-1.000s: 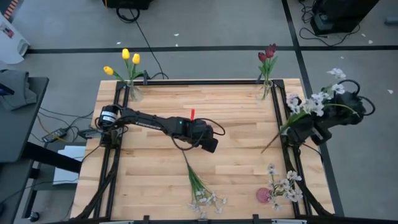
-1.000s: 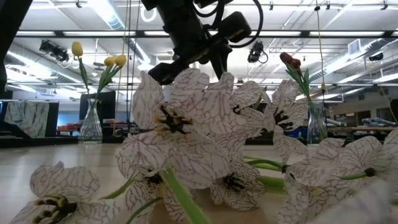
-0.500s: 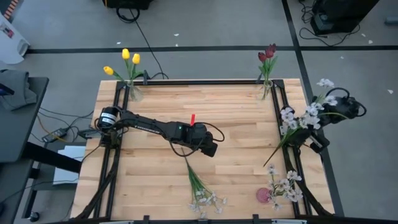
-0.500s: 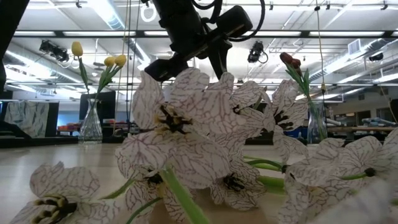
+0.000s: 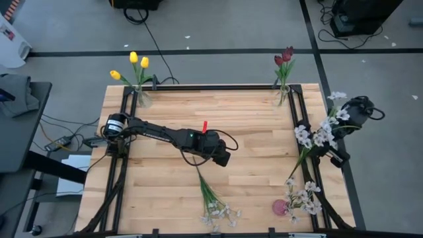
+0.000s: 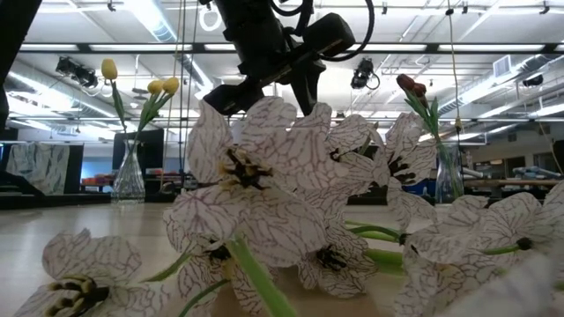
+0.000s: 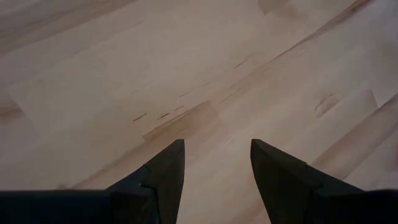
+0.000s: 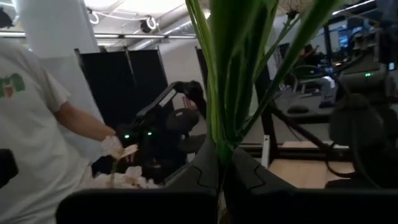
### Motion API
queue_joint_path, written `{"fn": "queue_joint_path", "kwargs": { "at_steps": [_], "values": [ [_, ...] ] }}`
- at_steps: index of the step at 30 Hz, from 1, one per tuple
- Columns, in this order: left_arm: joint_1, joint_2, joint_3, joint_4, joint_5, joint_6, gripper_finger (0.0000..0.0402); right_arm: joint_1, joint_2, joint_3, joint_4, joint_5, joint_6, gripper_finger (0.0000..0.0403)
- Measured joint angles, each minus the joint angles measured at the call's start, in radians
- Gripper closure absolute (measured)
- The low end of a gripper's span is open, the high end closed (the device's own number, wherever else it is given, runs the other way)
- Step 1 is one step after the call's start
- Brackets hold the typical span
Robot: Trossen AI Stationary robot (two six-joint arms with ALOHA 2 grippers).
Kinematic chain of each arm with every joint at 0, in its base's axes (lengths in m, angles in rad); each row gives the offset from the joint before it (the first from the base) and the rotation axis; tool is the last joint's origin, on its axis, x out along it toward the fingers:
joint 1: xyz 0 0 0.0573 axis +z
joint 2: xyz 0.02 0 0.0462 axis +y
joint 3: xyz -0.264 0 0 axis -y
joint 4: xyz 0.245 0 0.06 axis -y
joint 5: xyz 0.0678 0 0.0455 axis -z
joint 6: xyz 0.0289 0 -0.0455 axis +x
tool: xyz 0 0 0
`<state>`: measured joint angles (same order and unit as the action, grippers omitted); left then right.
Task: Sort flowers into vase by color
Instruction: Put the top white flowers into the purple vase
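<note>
My left gripper (image 5: 222,157) (image 7: 216,163) hangs open over bare wood in the table's middle, holding nothing. My right gripper (image 8: 224,167) is shut on a spray of whitish blossoms (image 5: 320,131) past the table's right edge. Another whitish spray (image 5: 213,199) lies flat near the front edge, and one more (image 5: 302,196) stands in a pink vase at the front right. Yellow tulips (image 5: 135,65) stand in a glass vase (image 5: 143,99) at the far left corner. Dark red tulips (image 5: 285,57) stand in a vase (image 5: 283,94) at the far right. My right gripper pinches the spray's green stems (image 8: 221,144) between its two fingers, and the stems run across the fingertips. The spray is lifted clear and tilted, blossoms toward the far right, its stem end (image 5: 291,172) over the table's right rim. Blossoms hide the grip in the high view.
A round pink vase holds the front-right spray. Black rails (image 5: 296,125) run along the table's sides. A person in a white shirt (image 8: 31,124) stands beyond the table. Large white blossoms (image 6: 256,211) fill the low view.
My right arm has swung at the table's right edge, carrying the spray toward the near edge. The blossoms have come closer to the table and the stem end has moved toward the front. The grip stays shut.
</note>
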<state>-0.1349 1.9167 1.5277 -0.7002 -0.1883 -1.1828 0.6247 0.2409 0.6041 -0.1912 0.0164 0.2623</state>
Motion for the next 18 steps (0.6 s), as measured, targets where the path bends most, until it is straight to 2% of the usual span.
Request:
{"fn": "queue_joint_path", "kwargs": {
  "at_steps": [18],
  "values": [
    [0.000,0.000,0.000,-0.001,0.000,0.000,0.0214,0.219,0.000,-0.047,-0.011,0.143,0.069,0.0391]
  ]
}}
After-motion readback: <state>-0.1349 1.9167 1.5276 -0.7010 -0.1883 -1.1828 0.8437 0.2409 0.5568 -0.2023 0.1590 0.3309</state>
